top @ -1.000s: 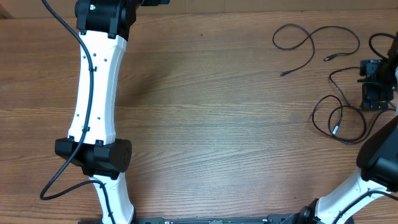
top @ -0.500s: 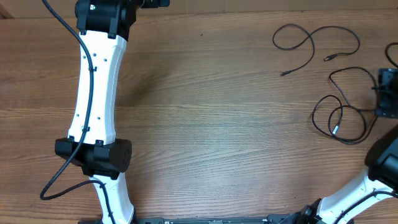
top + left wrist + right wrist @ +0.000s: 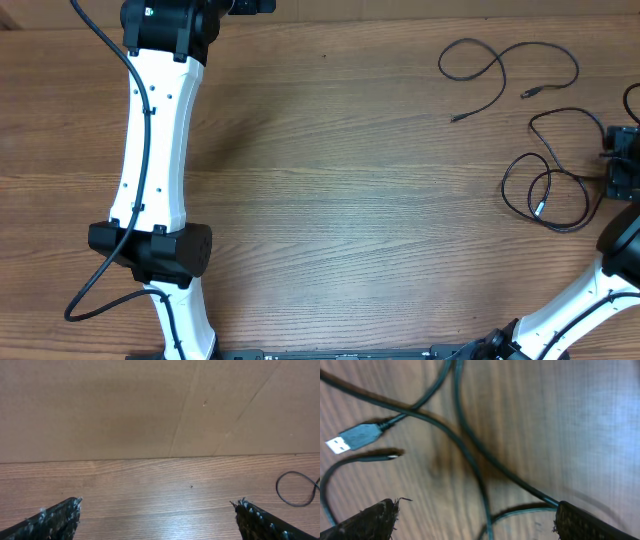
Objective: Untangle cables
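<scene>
Overhead, the cables (image 3: 503,187) lie far right on the table (image 3: 350,200), one loop just left of the right gripper (image 3: 621,165); left wrist, the left gripper (image 3: 157,507) has its jaws apart, a cable loop (image 3: 295,489) off to their right; right wrist, crossed cables and a USB plug (image 3: 350,440) lie just beyond the parted jaws.

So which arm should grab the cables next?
Right. The right gripper is open and hangs close over the cables, which cross under it in the wrist view. The left gripper, also open, sits at the far side of the table, away from them.
</scene>
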Robot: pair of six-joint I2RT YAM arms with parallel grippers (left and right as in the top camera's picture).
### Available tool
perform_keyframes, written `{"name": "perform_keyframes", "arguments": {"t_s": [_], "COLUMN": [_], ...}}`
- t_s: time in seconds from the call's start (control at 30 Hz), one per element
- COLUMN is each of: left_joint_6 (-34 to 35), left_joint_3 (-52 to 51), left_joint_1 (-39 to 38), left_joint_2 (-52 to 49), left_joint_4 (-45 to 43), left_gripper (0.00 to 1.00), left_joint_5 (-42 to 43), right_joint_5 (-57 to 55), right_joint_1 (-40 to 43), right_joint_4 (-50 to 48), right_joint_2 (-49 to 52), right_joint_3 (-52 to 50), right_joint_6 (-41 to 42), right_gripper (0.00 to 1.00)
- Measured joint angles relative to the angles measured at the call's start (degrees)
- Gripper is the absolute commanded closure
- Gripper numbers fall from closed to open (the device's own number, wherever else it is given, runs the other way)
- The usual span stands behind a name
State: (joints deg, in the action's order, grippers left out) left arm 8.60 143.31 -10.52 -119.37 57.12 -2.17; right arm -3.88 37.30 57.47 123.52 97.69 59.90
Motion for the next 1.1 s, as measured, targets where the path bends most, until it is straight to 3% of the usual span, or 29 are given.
{"name": "perform_keyframes", "arguments": {"t_s": [0.2, 0.73, 0.83, 0.9, 0.97, 1.03, 1.1], "left_joint_6": [0.0, 0.5, 0.6, 0.7, 0.9, 0.9, 0.9], "left_joint_3": [0.0, 0.0, 0.0, 0.0, 0.0, 0.0, 0.0], "left_joint_1": [0.0, 0.0, 0.0, 0.0, 0.0, 0.0, 0.0], "left_joint_2": [0.0, 0.0, 0.0, 0.0, 0.0, 0.0, 0.0], "left_joint_4": [0.0, 0.0, 0.0, 0.0, 0.0, 0.0, 0.1], "left_gripper": [0.01, 0.00, 0.01, 0.01, 0.00, 0.00, 0.01], "left_joint_5": [0.0, 0.0, 0.0, 0.1, 0.4, 0.7, 0.8], "right_joint_5": [3.7, 5.4, 5.3, 5.4, 5.4, 5.4, 5.4], "right_joint_1": [0.0, -0.2, -0.3, -0.3, -0.3, -0.3, -0.3], "right_joint_4": [-6.9, -4.0, -4.3, -4.6, -4.9, -4.9, -4.9], "right_joint_2": [1.5, 4.1, 4.2, 4.2, 4.4, 4.6, 4.9], "right_joint_3": [0.0, 0.0, 0.0, 0.0, 0.0, 0.0, 0.0], "right_joint_6": [-3.2, -5.1, -5.2, -5.7, -5.6, -5.7, -5.7], "right_gripper": [0.00, 0.01, 0.12, 0.34, 0.66, 0.81, 0.88]}}
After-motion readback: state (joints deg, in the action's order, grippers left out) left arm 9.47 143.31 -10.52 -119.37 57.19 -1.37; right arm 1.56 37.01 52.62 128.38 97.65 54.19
